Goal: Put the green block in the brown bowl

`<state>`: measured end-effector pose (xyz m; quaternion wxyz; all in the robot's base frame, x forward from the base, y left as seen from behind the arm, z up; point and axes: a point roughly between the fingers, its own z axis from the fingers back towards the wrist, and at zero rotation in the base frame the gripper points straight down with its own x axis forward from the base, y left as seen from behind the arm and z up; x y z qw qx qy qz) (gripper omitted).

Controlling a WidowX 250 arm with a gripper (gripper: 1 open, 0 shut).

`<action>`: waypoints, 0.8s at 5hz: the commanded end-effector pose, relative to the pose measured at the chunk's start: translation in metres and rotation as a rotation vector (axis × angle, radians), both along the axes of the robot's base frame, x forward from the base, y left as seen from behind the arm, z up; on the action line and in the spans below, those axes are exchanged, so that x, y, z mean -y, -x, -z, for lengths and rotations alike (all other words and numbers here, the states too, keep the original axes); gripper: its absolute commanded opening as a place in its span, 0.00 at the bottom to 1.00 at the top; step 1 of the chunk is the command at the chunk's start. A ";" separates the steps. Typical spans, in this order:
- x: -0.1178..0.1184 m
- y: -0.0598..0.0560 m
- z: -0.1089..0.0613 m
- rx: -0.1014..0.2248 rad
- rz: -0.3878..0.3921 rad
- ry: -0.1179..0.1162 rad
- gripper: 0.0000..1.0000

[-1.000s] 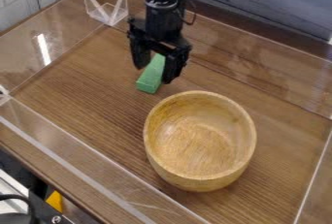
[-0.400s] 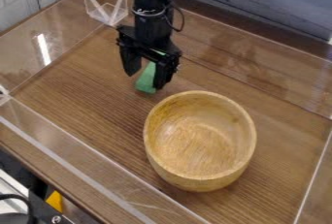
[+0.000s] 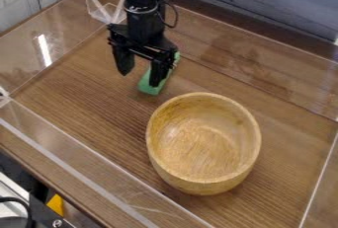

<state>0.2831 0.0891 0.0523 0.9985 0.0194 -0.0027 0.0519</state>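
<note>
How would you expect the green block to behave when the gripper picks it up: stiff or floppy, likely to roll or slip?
The green block keeps straight edges, so it is probably rigid. Its flat faces suggest it will slide rather than roll on the wooden table. Being small beside the brown bowl, it is likely light.

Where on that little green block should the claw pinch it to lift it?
Probably across its narrow width, near the middle of its length, coming straight down from above. The green block is a slim bar lying flat on the table, so only its long sides offer faces. The gripper hangs over it, jaws open.
</note>
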 end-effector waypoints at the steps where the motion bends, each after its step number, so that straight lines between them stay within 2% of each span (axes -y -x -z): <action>1: -0.005 -0.010 -0.016 0.073 0.011 -0.018 1.00; 2: -0.006 -0.016 -0.014 0.087 0.036 -0.014 1.00; 4: -0.001 -0.037 -0.001 0.101 0.136 -0.003 1.00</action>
